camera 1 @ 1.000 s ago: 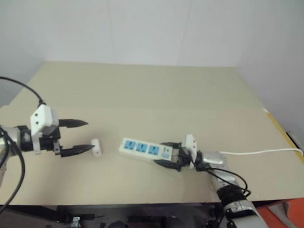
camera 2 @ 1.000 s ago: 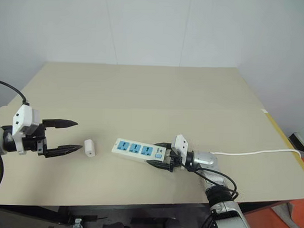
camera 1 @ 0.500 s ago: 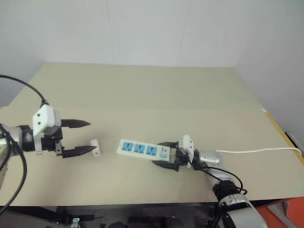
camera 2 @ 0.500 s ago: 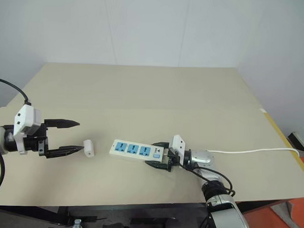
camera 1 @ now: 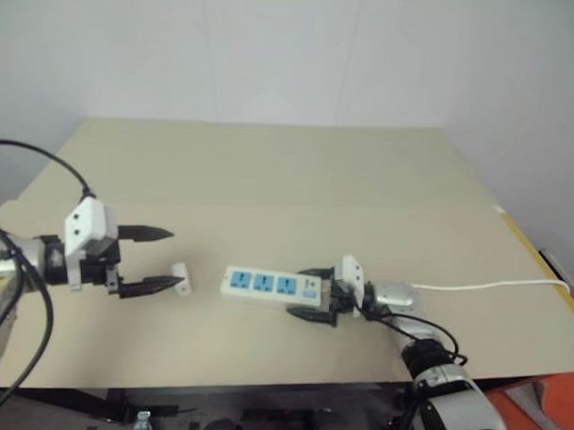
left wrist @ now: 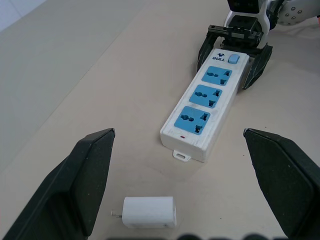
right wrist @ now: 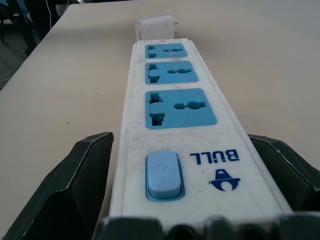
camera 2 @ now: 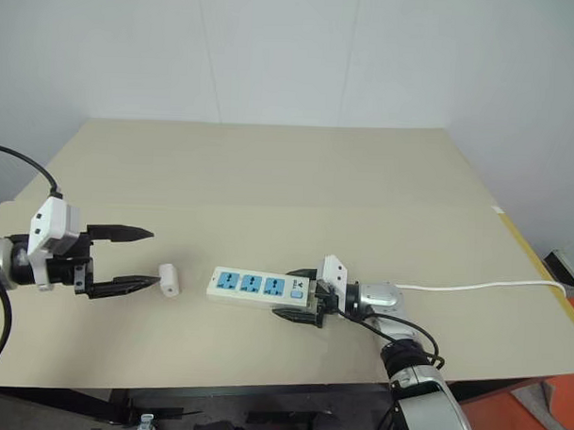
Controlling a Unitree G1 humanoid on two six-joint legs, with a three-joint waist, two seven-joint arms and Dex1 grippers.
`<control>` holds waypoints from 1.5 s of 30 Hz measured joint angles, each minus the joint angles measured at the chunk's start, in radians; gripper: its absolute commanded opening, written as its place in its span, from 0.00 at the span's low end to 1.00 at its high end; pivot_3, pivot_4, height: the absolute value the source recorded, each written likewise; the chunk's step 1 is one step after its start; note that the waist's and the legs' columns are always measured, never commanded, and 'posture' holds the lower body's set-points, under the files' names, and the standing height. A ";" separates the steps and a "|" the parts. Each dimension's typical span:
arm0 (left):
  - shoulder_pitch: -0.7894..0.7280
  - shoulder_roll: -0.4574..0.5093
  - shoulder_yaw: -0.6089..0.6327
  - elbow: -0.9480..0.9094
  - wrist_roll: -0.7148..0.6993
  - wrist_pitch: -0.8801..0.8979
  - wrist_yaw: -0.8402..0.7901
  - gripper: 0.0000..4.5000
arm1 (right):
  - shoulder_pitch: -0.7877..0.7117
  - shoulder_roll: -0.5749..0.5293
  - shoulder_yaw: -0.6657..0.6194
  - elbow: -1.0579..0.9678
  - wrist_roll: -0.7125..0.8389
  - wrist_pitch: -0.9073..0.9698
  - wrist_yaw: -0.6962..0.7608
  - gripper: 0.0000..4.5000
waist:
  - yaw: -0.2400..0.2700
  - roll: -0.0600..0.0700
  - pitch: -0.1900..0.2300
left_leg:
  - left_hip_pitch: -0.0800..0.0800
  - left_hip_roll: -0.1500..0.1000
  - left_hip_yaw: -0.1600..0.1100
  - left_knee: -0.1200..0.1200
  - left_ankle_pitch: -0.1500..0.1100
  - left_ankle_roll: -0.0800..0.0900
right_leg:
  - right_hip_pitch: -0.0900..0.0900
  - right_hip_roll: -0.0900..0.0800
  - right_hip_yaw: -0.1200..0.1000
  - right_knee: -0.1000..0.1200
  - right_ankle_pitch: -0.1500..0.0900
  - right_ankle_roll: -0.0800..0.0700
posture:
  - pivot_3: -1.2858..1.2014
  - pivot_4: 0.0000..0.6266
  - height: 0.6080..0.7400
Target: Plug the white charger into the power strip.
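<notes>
Left gripper (camera 2: 125, 258): white boxy housing, two black tapered fingers (camera 2: 126, 234), black cable looping off at 9 o'clock. Right gripper (camera 1: 314, 293): small white housing, black fingers, silver-grey wrist (camera 1: 394, 296), thin black cables trailing toward 5 o'clock.

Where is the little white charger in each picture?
Left eye view: white charger lies on the table, between the left gripper and the power strip.
Right eye view: same spot.
Left wrist view: near the bottom.
Right wrist view: beyond the strip's far end.
Shared landmark: the power strip.
</notes>
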 measured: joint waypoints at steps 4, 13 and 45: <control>-0.015 0.001 -0.005 0.006 0.001 -0.001 -0.003 1.00 | -0.014 -0.013 0.019 0.000 -0.018 0.010 0.024 0.96 | 0.001 0.000 0.000 | 0.001 0.000 0.000 0.000 0.000 0.000 | 0.001 0.000 0.000 0.000 0.000 0.000 | 0.52 0.24 1.00; -0.086 0.038 -0.037 0.079 0.009 -0.023 -0.053 1.00 | -0.023 -0.011 0.029 0.015 -0.026 0.010 0.035 0.76 | -0.001 0.000 0.000 | 0.004 0.000 0.001 0.000 0.000 0.000 | 0.003 0.000 0.000 0.000 0.000 0.000 | 0.52 0.24 1.00; -1.122 0.030 -1.152 1.028 0.266 -1.416 -0.334 1.00 | -0.077 0.060 0.021 0.092 -0.058 -0.019 -0.002 0.76 | -0.001 -0.005 0.001 | 0.005 0.014 0.010 0.000 0.002 -0.003 | 0.001 0.017 0.003 0.002 0.000 -0.011 | 0.52 0.24 1.00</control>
